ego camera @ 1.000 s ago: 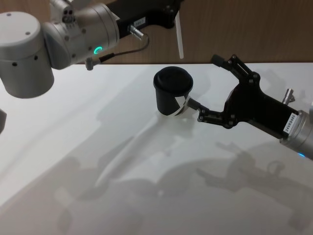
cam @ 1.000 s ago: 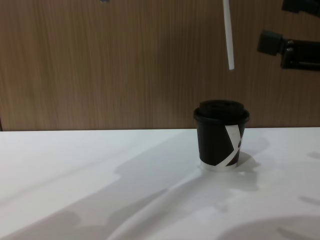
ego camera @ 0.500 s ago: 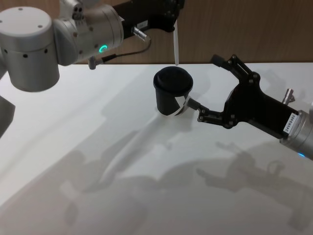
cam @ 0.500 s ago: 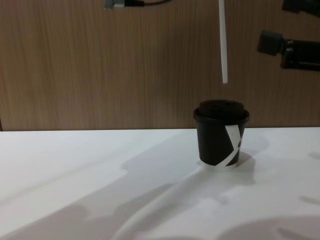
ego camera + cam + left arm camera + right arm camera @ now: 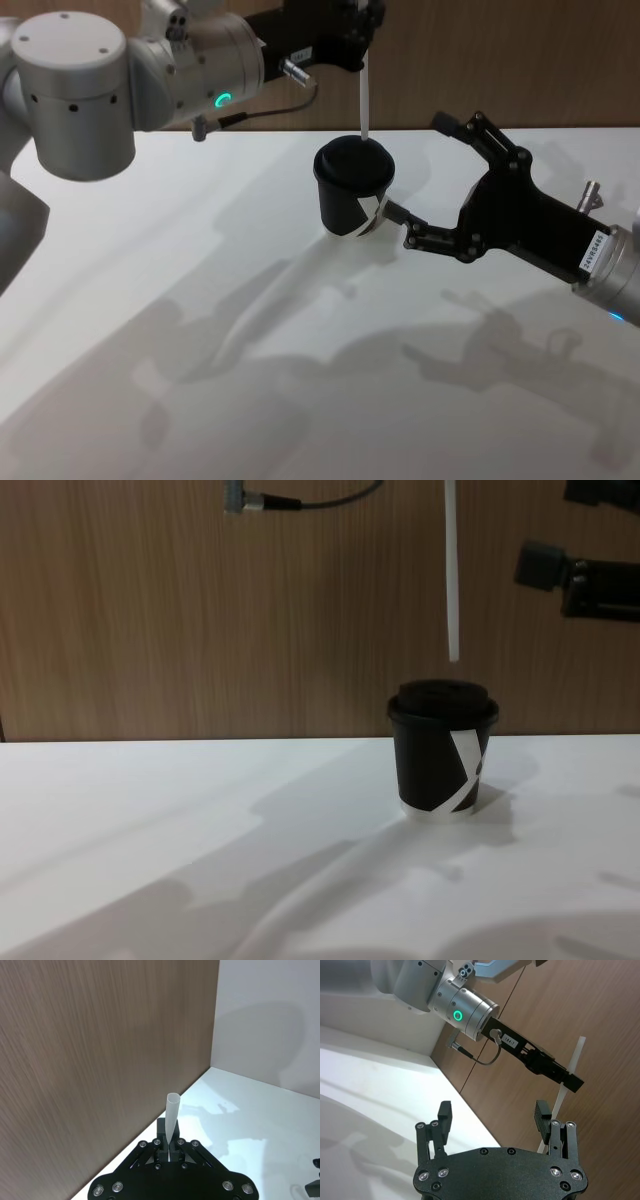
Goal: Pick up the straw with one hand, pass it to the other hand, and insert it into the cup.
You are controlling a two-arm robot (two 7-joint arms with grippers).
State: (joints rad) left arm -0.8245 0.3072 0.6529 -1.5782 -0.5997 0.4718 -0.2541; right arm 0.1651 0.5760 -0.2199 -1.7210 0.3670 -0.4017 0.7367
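The black cup (image 5: 352,188) with its domed lid and white bands stands on the white table (image 5: 200,300); in the chest view the cup (image 5: 443,750) is right of centre. The white straw (image 5: 365,95) hangs nearly upright over the lid, held at its upper end by my left gripper (image 5: 362,42), which is shut on it. The straw's (image 5: 452,570) lower tip ends a short way above the lid. The left wrist view shows the straw (image 5: 172,1117) pinched between the fingers (image 5: 161,1132). My right gripper (image 5: 425,180) stands open just right of the cup, holding nothing.
A brown wood-grain wall (image 5: 200,610) runs behind the table's far edge. The silver left arm (image 5: 120,80) with its green ring light reaches in from the upper left. The right arm (image 5: 540,225) lies low across the table's right side.
The left arm has shifted the straw from a slant to nearly upright and lowered its tip toward the cup's lid. The right gripper and the cup have not moved.
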